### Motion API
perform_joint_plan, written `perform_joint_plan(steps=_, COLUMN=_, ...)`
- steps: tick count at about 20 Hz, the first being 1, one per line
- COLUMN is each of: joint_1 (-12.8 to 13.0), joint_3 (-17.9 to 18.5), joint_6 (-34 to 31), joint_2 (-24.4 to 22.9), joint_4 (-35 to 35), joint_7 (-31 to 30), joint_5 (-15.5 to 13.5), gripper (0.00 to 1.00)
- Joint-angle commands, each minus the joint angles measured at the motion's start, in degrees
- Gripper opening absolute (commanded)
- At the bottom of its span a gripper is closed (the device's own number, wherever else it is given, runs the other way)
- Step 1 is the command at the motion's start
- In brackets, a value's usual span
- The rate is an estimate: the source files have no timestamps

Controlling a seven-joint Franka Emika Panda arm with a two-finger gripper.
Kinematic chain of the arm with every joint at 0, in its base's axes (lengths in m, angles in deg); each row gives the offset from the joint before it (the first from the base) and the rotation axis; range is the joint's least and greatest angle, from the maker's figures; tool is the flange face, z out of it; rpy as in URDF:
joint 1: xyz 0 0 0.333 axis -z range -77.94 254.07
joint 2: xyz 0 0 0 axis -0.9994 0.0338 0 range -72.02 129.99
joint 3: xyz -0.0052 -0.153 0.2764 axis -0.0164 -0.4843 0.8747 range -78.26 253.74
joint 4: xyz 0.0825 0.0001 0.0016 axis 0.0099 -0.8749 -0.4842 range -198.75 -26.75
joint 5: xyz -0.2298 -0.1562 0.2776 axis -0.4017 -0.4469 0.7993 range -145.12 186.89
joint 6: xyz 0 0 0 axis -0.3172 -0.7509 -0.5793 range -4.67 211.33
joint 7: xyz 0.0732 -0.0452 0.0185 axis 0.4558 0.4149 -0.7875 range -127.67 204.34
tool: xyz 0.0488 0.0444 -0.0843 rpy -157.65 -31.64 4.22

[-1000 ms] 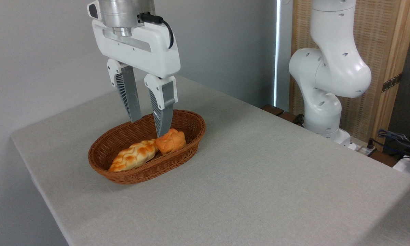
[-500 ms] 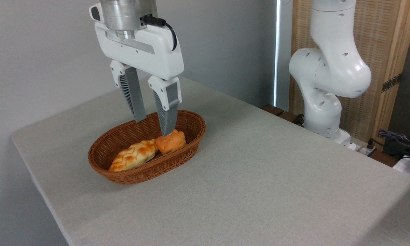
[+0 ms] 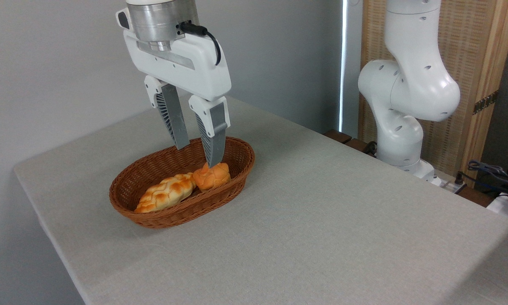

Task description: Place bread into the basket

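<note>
I see the bench [image 3: 321, 220], a broad slab under a matte grey woven cloth. On it sits the basket [image 3: 237, 176], an oval of brown wicker with low ribbed sides. Above it hangs my end effector [image 3: 198, 156], white housing with two grey ribbed fingers [image 3: 172, 123] spread apart and gripping nothing. Inside the basket lies a long, pale braided loaf [image 3: 166, 192]. The bread [image 3: 212, 176], a small knotted orange-golden bun, rests at the loaf's right end, touching it.
</note>
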Motion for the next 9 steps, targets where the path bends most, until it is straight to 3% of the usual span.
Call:
perform_joint_plan(steps=1, joint_1=0.57, joint_3=0.91, joint_6=-1.07, joint_2=-0.74, joint_4=-0.14, joint_7=2.18, joint_5=-0.92, gripper=1.0)
perform_joint_plan(steps=9, joint_1=0.57, joint_3=0.91, joint_6=-0.36, joint_2=-0.74, joint_4=-0.14, joint_7=2.36, joint_5=-0.92, gripper=1.0)
